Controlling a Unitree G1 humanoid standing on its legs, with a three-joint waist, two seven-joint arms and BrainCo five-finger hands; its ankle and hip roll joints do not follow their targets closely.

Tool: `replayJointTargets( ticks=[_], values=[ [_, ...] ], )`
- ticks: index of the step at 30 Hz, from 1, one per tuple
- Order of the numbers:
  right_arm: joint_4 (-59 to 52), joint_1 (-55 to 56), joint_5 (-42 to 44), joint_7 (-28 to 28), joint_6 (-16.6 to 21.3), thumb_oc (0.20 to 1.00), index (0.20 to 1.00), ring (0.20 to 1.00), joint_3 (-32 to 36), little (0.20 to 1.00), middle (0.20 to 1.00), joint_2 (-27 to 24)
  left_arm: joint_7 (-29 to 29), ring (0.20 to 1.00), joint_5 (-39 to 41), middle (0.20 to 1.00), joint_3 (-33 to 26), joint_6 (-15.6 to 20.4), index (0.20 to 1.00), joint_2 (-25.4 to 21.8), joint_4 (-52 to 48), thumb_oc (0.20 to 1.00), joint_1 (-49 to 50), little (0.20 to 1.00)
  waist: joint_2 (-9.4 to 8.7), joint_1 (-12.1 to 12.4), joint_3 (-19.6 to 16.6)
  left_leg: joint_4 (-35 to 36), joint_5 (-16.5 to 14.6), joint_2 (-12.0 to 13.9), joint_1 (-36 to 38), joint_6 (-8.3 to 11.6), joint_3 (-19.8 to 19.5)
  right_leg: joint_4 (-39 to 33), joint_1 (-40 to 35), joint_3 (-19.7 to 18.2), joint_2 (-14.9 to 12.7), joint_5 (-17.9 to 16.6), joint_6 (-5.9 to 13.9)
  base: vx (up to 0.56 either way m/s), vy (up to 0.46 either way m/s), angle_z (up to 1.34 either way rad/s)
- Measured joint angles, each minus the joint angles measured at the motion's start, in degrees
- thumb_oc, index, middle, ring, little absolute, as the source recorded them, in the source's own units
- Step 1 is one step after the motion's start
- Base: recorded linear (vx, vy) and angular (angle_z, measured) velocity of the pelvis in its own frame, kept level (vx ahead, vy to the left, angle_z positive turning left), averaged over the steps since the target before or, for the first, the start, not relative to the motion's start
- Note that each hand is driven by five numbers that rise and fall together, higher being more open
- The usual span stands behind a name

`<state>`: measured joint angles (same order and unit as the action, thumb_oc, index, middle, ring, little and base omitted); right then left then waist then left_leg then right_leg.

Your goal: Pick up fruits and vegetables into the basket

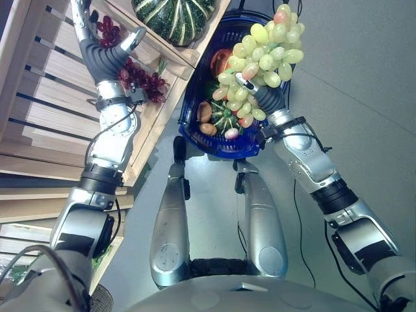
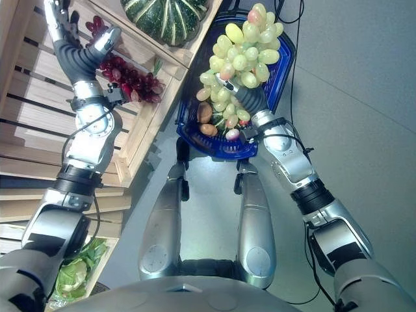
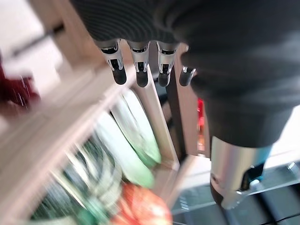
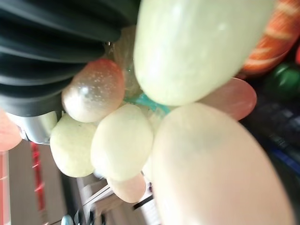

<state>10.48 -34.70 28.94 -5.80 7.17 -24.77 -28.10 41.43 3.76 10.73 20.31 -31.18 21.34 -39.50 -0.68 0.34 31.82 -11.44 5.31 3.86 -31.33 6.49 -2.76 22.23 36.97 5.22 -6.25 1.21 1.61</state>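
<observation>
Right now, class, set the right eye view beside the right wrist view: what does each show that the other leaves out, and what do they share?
Right eye view alone: the wooden shelf with red grapes and a striped squash, the left hand raised by them, and the blue basket on the floor.
Right wrist view alone: a teal stem piece between the grapes, seen very close.
Shared: the green grape bunch on the right hand, above the basket.
</observation>
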Motion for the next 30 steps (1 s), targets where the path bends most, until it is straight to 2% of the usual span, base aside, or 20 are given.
replayJointTargets(
  ticks=[4, 7, 14, 18, 21, 24, 30],
  values=[
    [7.07, -2.81, -0.94, -1.61, -1.24, 0.200, 0.200, 0.200, -0.97, 0.200, 0.200, -0.83, 4.50, 1.000, -7.50, 1.000, 0.84, -3.50, 1.000, -5.16, 8.03, 1.000, -3.24, 1.000, 0.12, 0.19, 0.06, 0.11, 0.19, -0.01, -0.06, 0.03, 0.55, 0.79, 0.72, -0.22, -0.16, 0.15, -0.27, 0.00, 0.035, -0.02],
    [11.94, -4.91, -0.80, -2.73, -3.06, 0.200, 0.200, 0.200, -1.67, 0.200, 0.200, -1.64, 5.81, 1.000, -10.89, 1.000, 2.55, -5.44, 1.000, -7.32, 12.81, 1.000, -6.31, 1.000, 0.50, 0.49, 0.12, 0.91, 0.79, 0.01, -0.06, 0.13, 0.61, 0.96, 1.15, -0.17, -0.18, 0.15, -0.28, 0.00, 0.035, 0.00],
    [23.82, -11.38, -0.83, -3.58, -7.95, 0.200, 0.200, 0.200, -5.55, 0.200, 0.200, -2.28, 4.64, 1.000, -16.94, 1.000, 9.23, -8.92, 1.000, -9.55, 21.20, 1.000, -10.34, 1.000, 0.78, 1.34, 0.14, 1.03, 0.98, -0.11, -0.12, 0.24, 0.75, 1.88, 1.74, -0.02, -0.46, 0.47, -0.61, 0.00, 0.010, 0.00],
    [28.01, -15.90, -0.91, -2.72, -10.38, 0.200, 0.200, 0.200, -6.77, 0.200, 0.200, -2.24, 1.53, 1.000, -20.18, 1.000, 12.62, -9.05, 1.000, -10.83, 25.48, 1.000, -12.09, 1.000, 1.08, 1.59, 0.23, 1.01, 1.14, -0.15, -0.13, 0.31, 0.71, 2.27, 1.89, 0.04, -0.55, 0.52, -0.65, 0.00, 0.000, 0.00],
    [30.17, -18.04, -1.15, -2.16, -11.42, 0.200, 0.200, 0.200, -7.22, 0.200, 0.200, -2.13, -0.84, 1.000, -19.26, 1.000, 13.84, -9.06, 1.000, -10.98, 26.86, 1.000, -12.86, 1.000, 1.10, 1.88, 0.22, 1.01, 1.32, -0.39, -0.33, 0.31, 0.67, 3.07, 2.43, 0.04, -0.85, 0.82, -0.70, 0.01, 0.003, 0.03],
    [33.18, -19.79, -2.77, -1.32, -12.45, 0.200, 0.200, 0.200, -7.64, 0.200, 0.200, -1.83, -3.63, 1.000, -15.11, 1.000, 13.81, -9.17, 1.000, -10.79, 28.71, 1.000, -12.98, 1.000, 1.18, 2.30, 0.27, 0.90, 1.50, -0.57, -0.56, 0.32, 0.52, 3.73, 2.86, 0.02, -1.02, 0.97, -0.71, 0.01, -0.001, 0.03],
    [38.17, -21.63, -4.93, -1.21, -14.24, 0.200, 0.200, 0.200, -7.64, 0.200, 0.200, 0.44, -6.49, 1.000, -10.20, 1.000, 13.69, -11.45, 1.000, -9.92, 32.20, 1.000, -13.12, 1.000, 1.20, 2.64, 0.26, 0.76, 1.74, -0.76, -0.99, 0.36, -0.23, 3.88, 2.97, 0.46, -1.20, 1.09, -0.53, 0.00, -0.016, 0.04]
  ],
)
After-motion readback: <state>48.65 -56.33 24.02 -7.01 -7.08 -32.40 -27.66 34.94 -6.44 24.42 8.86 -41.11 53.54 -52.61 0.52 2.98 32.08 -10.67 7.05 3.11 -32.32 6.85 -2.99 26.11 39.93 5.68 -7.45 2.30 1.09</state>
